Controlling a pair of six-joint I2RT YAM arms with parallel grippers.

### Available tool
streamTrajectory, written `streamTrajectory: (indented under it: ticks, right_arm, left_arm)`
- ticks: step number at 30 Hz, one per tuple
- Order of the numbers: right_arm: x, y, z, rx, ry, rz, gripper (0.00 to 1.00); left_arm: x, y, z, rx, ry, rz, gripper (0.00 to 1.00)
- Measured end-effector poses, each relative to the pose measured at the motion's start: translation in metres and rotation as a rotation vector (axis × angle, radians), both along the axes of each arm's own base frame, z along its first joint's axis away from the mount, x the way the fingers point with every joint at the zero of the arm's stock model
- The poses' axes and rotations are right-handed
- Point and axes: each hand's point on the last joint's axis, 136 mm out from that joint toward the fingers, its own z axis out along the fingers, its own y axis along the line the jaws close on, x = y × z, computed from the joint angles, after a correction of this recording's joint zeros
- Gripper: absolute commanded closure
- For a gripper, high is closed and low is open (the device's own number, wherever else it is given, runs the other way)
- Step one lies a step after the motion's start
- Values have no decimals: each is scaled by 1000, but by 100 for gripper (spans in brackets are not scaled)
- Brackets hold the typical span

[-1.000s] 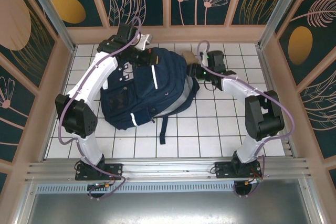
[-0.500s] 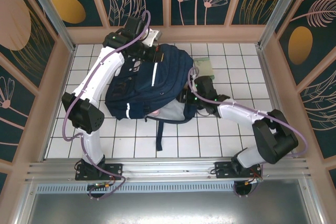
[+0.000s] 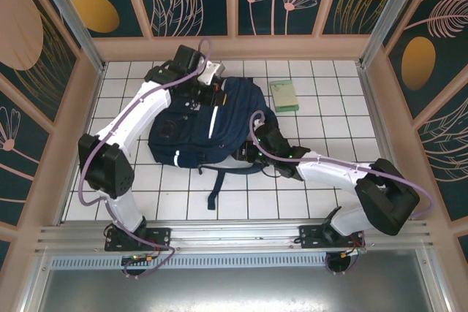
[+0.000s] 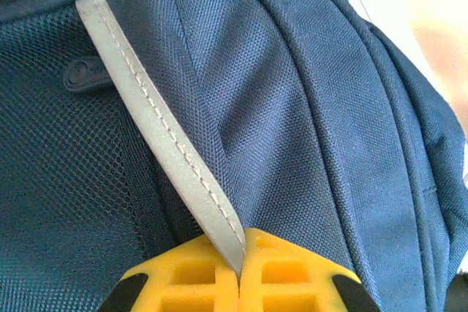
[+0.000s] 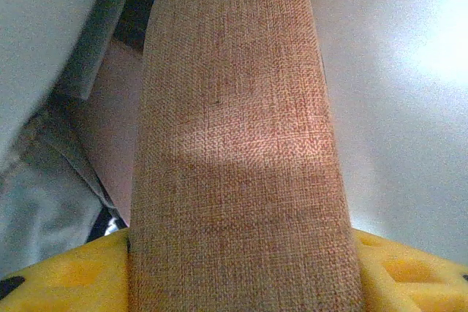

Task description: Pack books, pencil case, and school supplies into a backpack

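Pinching the reflective stripe point(image 4: 157, 137) of the backpack point(image 3: 194, 133), the left gripper point(image 4: 240, 279) is closed; the tan oval piece point(image 5: 234, 144), clamped by the right gripper point(image 5: 241, 275), is pointed at a dark gap point(image 5: 139, 5).

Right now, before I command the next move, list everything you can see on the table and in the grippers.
backpack: one, navy blue with a white reflective stripe, lying on the table left of centre.
green pack: one, pale green, on the tiles just right of the backpack's far end.
tan piece: one, tan woven, held between the right gripper's yellow pads.
pink surface: one, pale pink, behind the tan piece beside grey fabric; possibly the pencil case, cannot confirm.
table: one, white tiled.
left gripper: one, yellow pads, shut on the backpack's stripe at its far end.
right gripper: one, yellow pads, at the backpack's near right edge.
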Motion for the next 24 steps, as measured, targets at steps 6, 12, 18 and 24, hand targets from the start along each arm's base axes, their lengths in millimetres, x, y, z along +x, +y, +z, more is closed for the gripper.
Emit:
streamTrajectory:
  ticks: [6,12,18,24]
  right_arm:
    - [4,-18,10,27,-75,-22,66]
    - [-3,-36,23,117,-161,23,66]
    - [-19,-14,47,221,-213,178,67]
    - [-34,1,56,265,-197,270,68]
  left_arm:
    - [-20,8,8,-35,-34,3,100]
    - [-18,18,4,36,-62,28,97]
    - [-17,35,9,134,-125,78,81]
    - [-13,63,11,257,-166,171,54]
